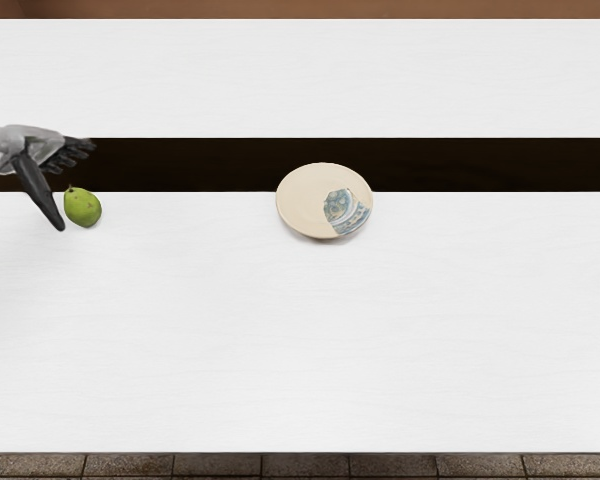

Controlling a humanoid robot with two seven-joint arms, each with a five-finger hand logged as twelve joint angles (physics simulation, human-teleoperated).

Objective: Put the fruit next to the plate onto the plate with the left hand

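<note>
One green fruit point(82, 207) lies well left of the plate point(305, 195). Your left hand point(35, 155) hovers farther left of the plate, just beside the fruit, fingers spread, holding nothing.

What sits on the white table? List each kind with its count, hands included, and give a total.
Fruit: 1, the small green pear-like fruit
Plates: 1, the round cream plate with a blue pattern
Robot hands: 1, the grey and black left hand, open beside the fruit
Total: 3

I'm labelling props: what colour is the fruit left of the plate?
The fruit is yellowish green, clearest in the head view.
</note>
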